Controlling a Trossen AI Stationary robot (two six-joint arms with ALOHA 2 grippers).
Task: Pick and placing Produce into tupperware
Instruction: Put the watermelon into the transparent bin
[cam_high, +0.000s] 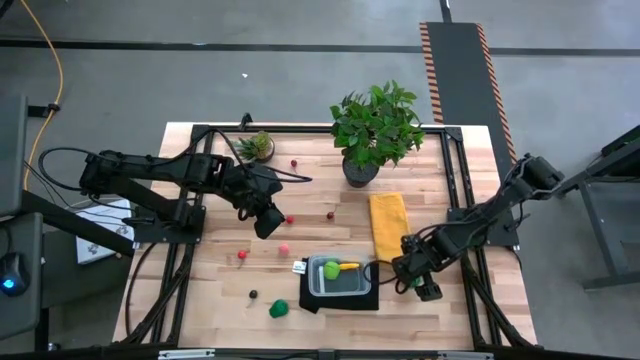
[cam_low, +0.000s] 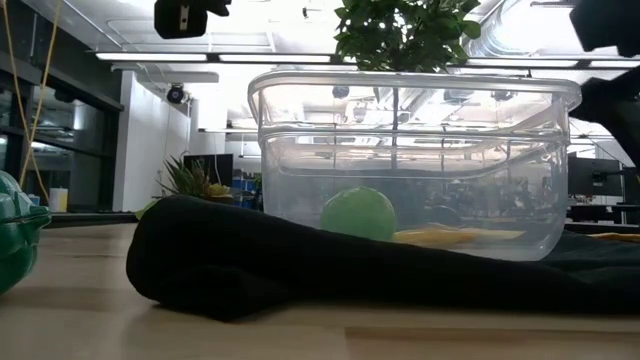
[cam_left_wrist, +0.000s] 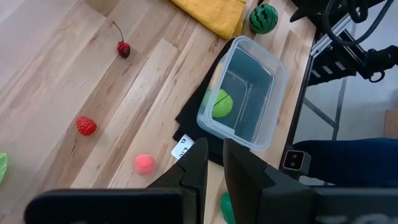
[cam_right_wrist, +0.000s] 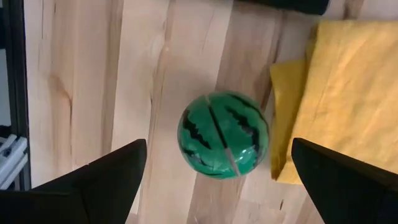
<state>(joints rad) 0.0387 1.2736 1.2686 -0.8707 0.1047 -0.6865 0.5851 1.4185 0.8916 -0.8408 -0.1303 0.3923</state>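
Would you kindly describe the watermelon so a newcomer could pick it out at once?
Start at the yellow cloth on the table's right side. Beside its edge, on bare wood, between the open right gripper's fingers, lies the watermelon. It is the only round green piece with dark zigzag stripes.

The tupperware (cam_high: 338, 276) is open at the top and access from above is unobstructed; only a green ball (cam_high: 331, 268) and a yellow piece (cam_high: 348, 266) are contained. Its right side is blocked by the right gripper (cam_high: 417, 276), whose fingers are spread wide over a toy watermelon (cam_right_wrist: 224, 143) lying just beside the yellow cloth (cam_high: 389, 224). Bare table (cam_high: 200, 290) is left between the scattered red pieces (cam_high: 289, 219). The far edge is occupied by a large potted plant (cam_high: 375, 128).
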